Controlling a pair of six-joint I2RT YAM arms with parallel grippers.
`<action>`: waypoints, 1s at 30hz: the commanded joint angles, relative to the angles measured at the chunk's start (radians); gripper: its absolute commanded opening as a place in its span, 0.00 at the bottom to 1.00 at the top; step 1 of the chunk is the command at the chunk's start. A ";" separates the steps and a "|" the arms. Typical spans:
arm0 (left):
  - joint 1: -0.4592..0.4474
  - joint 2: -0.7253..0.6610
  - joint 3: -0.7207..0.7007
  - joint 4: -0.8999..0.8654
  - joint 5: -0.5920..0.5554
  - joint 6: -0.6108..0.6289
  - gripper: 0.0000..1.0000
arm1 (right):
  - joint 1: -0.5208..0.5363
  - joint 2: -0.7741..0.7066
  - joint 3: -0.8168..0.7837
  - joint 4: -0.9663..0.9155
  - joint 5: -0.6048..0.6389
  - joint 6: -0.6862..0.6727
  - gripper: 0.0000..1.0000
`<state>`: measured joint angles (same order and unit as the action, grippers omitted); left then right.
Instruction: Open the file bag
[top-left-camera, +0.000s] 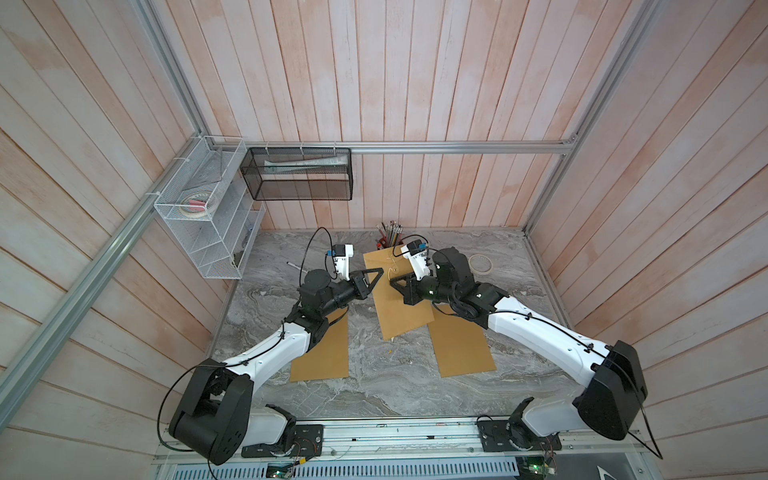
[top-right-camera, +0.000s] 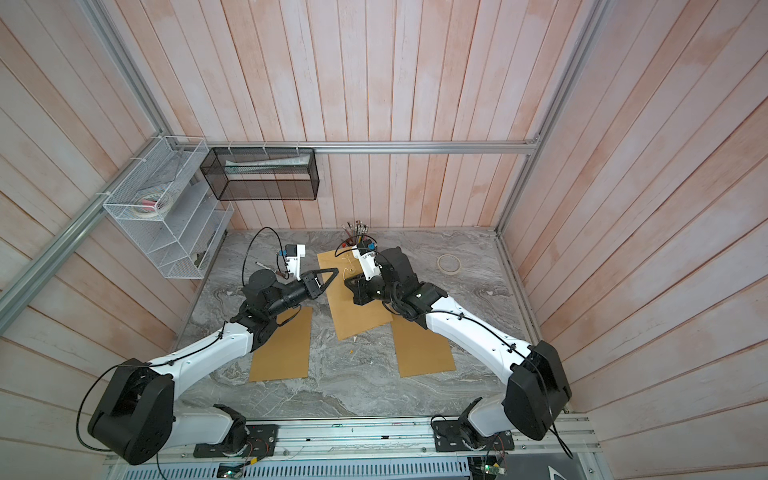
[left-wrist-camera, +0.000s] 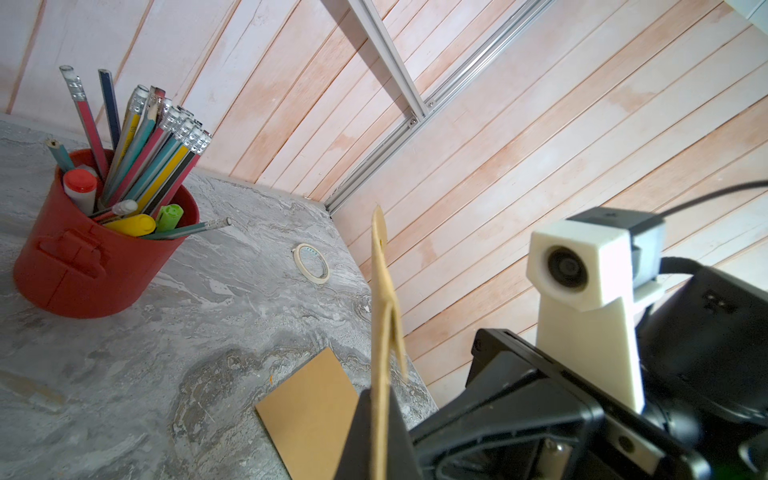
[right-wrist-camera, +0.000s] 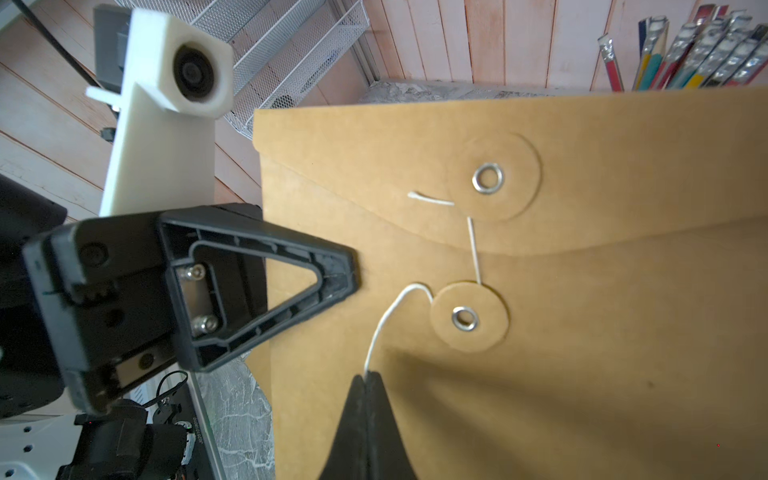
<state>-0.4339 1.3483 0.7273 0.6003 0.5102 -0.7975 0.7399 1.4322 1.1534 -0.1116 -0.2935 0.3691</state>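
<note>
Mid-table, a file bag held by two claws

The brown file bag is held up above the middle of the gray table. Its long side runs up and down. The flap end is at the top, in front of the red cup full of pencils and pens. The left gripper is pinched on the bag's left edge. The right gripper is pinched on the white string. A white wire basket on the side wall holds a tape roll.

Pencil cup stands behind raised file bag.
</note>
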 joint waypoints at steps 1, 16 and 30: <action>0.003 -0.005 0.002 0.043 -0.024 -0.006 0.00 | 0.009 -0.025 -0.024 0.025 -0.014 0.019 0.00; 0.011 -0.023 0.003 0.041 -0.033 -0.005 0.00 | 0.006 -0.069 -0.078 -0.002 0.041 0.030 0.00; 0.017 -0.052 -0.006 0.026 -0.026 0.004 0.00 | -0.029 -0.094 -0.093 -0.046 0.088 0.027 0.00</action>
<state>-0.4236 1.3197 0.7273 0.6159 0.4892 -0.7975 0.7269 1.3685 1.0744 -0.1326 -0.2321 0.3931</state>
